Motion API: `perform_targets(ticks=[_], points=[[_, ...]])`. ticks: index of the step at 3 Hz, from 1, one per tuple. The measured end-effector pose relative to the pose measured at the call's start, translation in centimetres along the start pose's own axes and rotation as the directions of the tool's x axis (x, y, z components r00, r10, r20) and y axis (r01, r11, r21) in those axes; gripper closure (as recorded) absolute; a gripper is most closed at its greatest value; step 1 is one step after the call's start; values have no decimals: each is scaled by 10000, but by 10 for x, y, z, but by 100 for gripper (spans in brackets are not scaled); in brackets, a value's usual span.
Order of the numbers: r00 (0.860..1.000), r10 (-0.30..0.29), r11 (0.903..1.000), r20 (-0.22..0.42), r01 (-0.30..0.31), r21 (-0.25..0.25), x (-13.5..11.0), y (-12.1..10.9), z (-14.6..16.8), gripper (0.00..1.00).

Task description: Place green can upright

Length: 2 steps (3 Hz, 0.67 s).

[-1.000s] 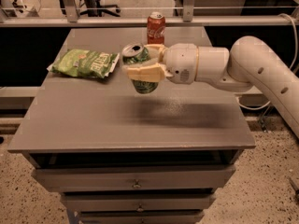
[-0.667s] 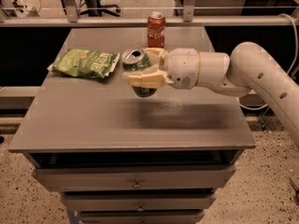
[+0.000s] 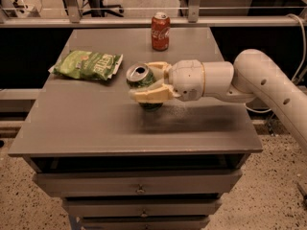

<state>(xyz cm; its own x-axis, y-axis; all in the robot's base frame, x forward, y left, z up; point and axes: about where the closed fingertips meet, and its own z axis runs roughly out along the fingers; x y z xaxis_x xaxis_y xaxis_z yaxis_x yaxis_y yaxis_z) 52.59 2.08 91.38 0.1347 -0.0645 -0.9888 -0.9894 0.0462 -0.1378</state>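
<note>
We are seeing the gripper [image 3: 142, 82] over mid-counter [image 3: 96, 128], jaws pinching the green can [image 3: 138, 74]. Its long axis is standing near vertical, silver top tipping left. A bag [image 3: 88, 64] is lying left; a red can [image 3: 160, 31] is standing behind, well apart.

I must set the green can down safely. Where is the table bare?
The gripper, shut on the green can, is over the table's middle. Bare: the front strip along the front edge, and the patch in front of the chip bag. Crowded: the back, with chip bag and Coca-Cola can; the arm crosses the picture's right.
</note>
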Motion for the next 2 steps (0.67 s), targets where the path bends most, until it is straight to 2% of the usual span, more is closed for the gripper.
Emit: perform_targets(ticks=[2], points=[[9983, 525, 9968, -238, -539, -595, 23, 10, 0, 38]])
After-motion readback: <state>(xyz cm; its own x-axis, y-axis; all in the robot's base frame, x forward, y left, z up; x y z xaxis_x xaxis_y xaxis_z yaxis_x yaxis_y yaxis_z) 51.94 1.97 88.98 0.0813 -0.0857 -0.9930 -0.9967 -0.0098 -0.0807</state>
